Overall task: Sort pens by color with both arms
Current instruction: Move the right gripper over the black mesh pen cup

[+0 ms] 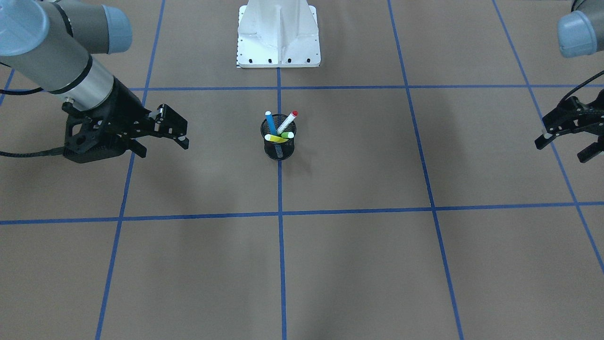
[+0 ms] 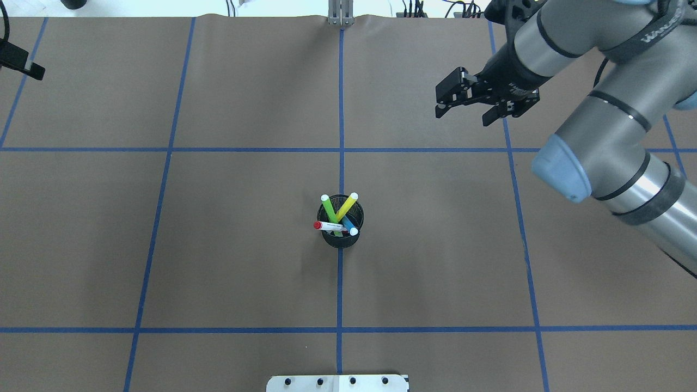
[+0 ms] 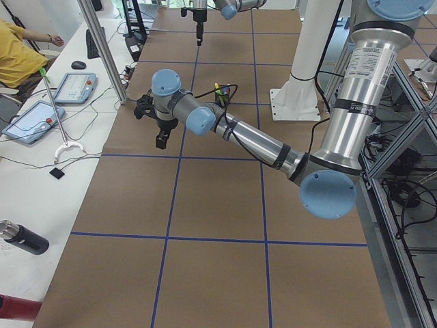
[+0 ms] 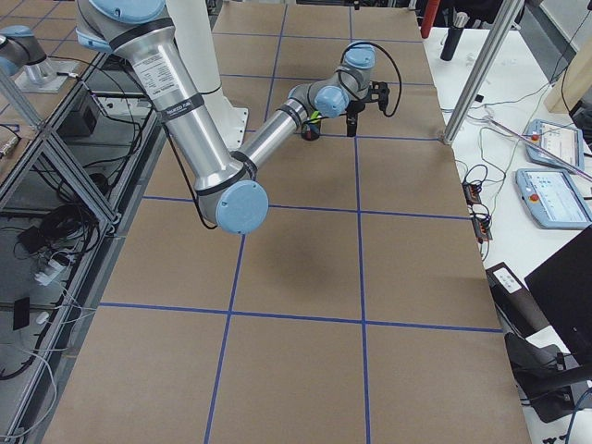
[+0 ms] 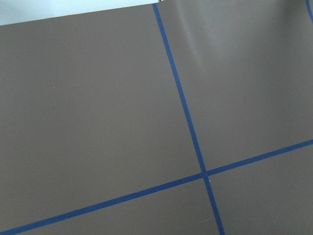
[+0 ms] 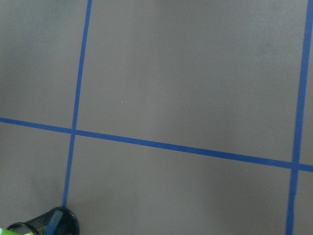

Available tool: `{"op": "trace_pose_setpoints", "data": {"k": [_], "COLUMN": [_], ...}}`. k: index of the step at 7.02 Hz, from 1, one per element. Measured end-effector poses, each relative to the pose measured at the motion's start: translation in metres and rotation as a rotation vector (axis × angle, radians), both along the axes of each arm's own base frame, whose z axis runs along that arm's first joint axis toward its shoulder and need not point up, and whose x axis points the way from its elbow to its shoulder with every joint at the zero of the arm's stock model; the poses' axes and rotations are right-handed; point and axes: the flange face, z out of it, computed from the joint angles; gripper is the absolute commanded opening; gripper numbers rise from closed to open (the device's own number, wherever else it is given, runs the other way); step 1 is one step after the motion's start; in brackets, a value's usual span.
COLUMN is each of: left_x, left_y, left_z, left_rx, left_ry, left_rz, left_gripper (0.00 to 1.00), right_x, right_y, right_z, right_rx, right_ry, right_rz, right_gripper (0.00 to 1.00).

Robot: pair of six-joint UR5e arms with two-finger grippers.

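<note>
A black mesh cup stands upright at the table's centre, on a blue tape line; it also shows in the overhead view. It holds four pens: blue, white with red ends, light green and yellow. My right gripper is open and empty, well away from the cup on my right; it also shows in the front-facing view. My left gripper is open and empty, far off on my left. The right wrist view shows only part of the cup and pens.
The white base pedestal stands behind the cup. Blue tape lines divide the brown table into squares. A side desk with tablets and a seated person lies beyond the table's far edge.
</note>
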Motion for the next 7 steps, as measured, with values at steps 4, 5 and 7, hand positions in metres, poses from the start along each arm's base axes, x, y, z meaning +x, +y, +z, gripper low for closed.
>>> {"op": "trace_pose_setpoints", "data": {"k": [4, 5, 7], "left_x": [0.026, 0.028, 0.033], "left_y": [0.001, 0.002, 0.003], "left_z": [-0.01, -0.01, -0.01], "left_rx": [-0.02, -0.02, -0.011], "left_ry": [0.013, 0.013, 0.015], "left_rz": [0.021, 0.024, 0.033], "left_gripper": [1.0, 1.0, 1.0], "right_x": [-0.115, -0.136, -0.165], "right_y": [0.09, 0.108, 0.135], "right_z": [-0.026, -0.032, -0.041], "right_rx": [-0.006, -0.008, -0.008], "right_ry": [0.103, 0.144, 0.176], "right_rz": [0.099, 0.083, 0.037], "right_gripper": [0.9, 0.84, 0.69]}}
